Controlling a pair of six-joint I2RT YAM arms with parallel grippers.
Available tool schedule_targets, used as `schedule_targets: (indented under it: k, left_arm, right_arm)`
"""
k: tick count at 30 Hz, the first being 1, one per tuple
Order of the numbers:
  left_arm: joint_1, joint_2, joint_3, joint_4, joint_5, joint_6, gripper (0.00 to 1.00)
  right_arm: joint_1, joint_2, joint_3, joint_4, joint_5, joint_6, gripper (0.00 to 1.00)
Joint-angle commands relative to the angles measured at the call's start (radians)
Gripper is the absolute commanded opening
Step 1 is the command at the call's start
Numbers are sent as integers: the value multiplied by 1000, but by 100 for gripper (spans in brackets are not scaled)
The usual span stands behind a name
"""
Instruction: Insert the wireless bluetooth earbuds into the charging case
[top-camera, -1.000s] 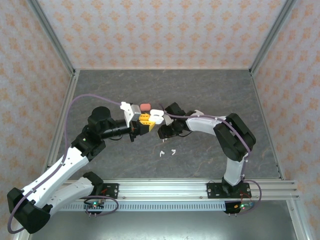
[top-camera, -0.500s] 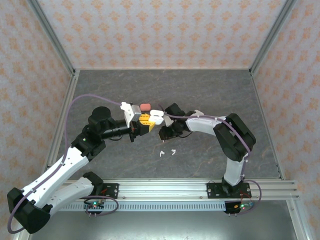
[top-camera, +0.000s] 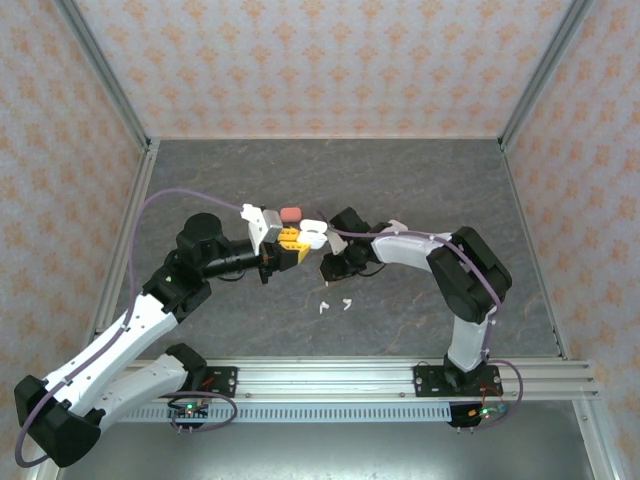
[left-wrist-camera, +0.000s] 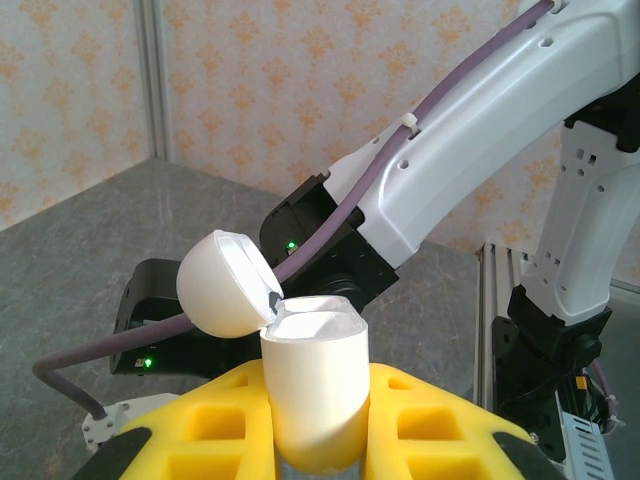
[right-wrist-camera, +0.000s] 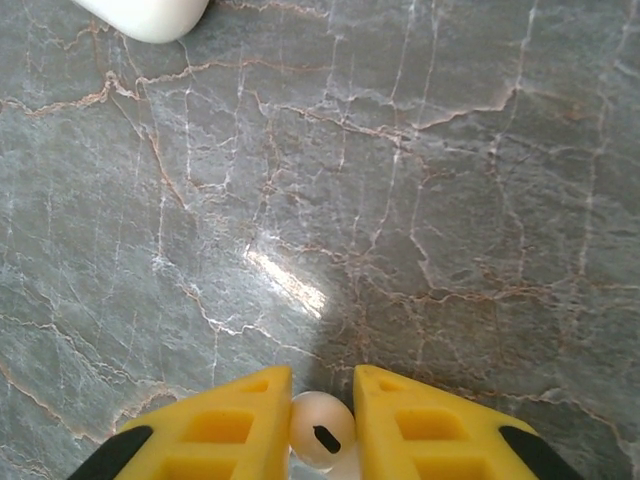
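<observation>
Bright, even light; glare streak on table (right-wrist-camera: 290, 285); sharp

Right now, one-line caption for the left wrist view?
Left pincer grips an open white charging case, lid flipped back, right arm behind.

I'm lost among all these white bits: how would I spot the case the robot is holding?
Follow the left arm to the yellow-fingered left gripper near the middle of the grey table. Clamped between its fingers and sticking out past them is a white charging case. Unlike the pink case just beyond it, its rounded lid is flipped open.
</observation>
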Motion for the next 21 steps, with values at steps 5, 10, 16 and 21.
schedule_targets:
  k: [5, 10, 16, 21]
  left_arm:
    - [-7, -10, 10, 21, -40, -3, 15]
    - [-9, -14, -52, 116, -101, -89, 14]
    - [-8, -12, -126, 239, -167, -171, 13]
    - [-8, 11, -139, 273, -166, -190, 13]
  right_arm:
    - [14, -140, -53, -22, 61, 22, 21]
    - [14, -290, -62, 3, 150, 64, 21]
    - [10, -478, -38, -6, 262, 84, 20]
    - [10, -617, -9, 5, 332, 83, 20]
